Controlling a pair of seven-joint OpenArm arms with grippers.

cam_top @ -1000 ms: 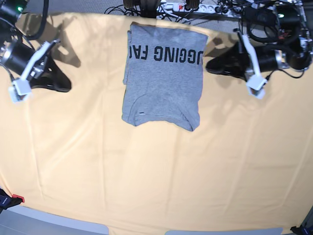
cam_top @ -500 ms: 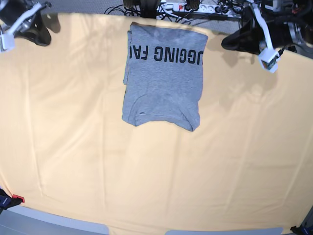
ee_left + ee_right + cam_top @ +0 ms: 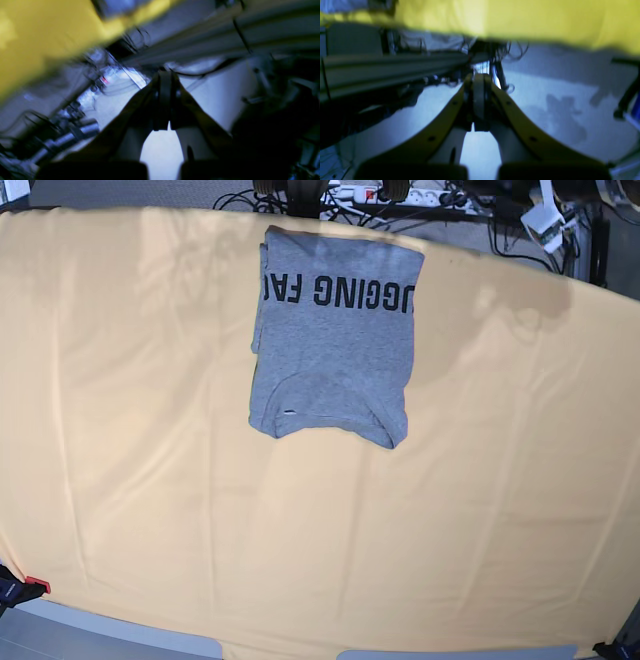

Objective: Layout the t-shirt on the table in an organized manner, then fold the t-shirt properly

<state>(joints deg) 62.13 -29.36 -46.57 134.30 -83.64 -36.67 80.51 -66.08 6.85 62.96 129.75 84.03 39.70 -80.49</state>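
1. T-shirt: grey, folded into a rough rectangle, lying flat on the far middle of the table; upside-down black lettering runs across its far part
2. Power strip and cables: just beyond the table's far edge
3. Left gripper: fingers pressed together, holding nothing, raised off the table
4. Right gripper: fingers likewise closed and empty

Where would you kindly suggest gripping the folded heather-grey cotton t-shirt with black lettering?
Probably the heather-grey cotton t-shirt at its two near corners, coming from the table's near side: that collar edge lies free on the pale yellow-orange tablecloth, stacked layers pinchable together.
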